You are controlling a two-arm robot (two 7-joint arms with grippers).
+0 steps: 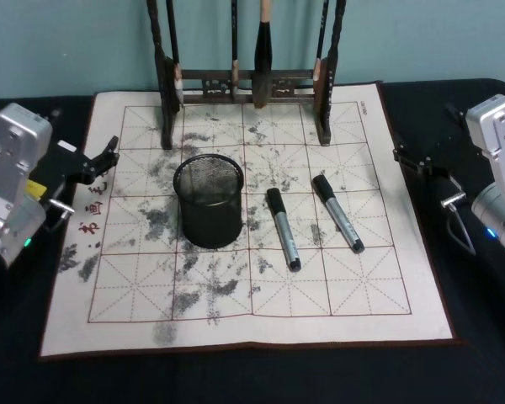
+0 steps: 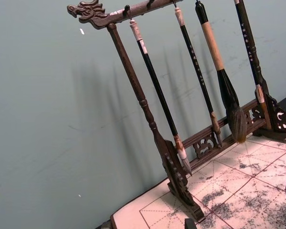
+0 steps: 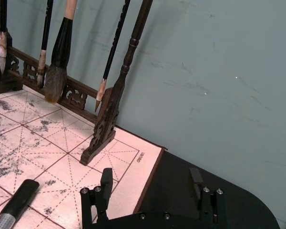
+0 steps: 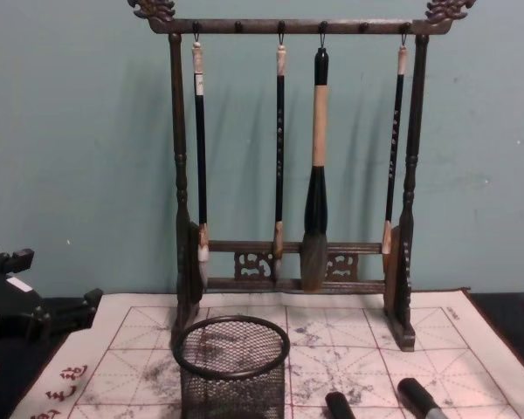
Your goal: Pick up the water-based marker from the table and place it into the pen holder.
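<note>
The pen holder (image 1: 208, 202), a round black wire-mesh cup, stands upright on the left-middle of the ink-stained felt mat (image 1: 362, 295); it is also in the chest view (image 4: 231, 367). Two alike water-based markers with black caps and grey barrels lie flat to its right, one close by (image 1: 283, 229) and one farther right (image 1: 337, 213). Their caps poke into the chest view (image 4: 339, 406) (image 4: 419, 397). My left gripper (image 1: 101, 156) hovers open at the mat's left edge. My right gripper (image 3: 151, 179) hangs open over the black table off the mat's right edge (image 1: 417, 156). Neither holds anything.
A tall dark wooden brush rack (image 1: 244, 84) with several hanging brushes stands across the back of the mat (image 4: 288, 157) (image 2: 152, 124) (image 3: 109, 109). A teal wall rises behind it. Black tablecloth (image 1: 480, 337) surrounds the mat.
</note>
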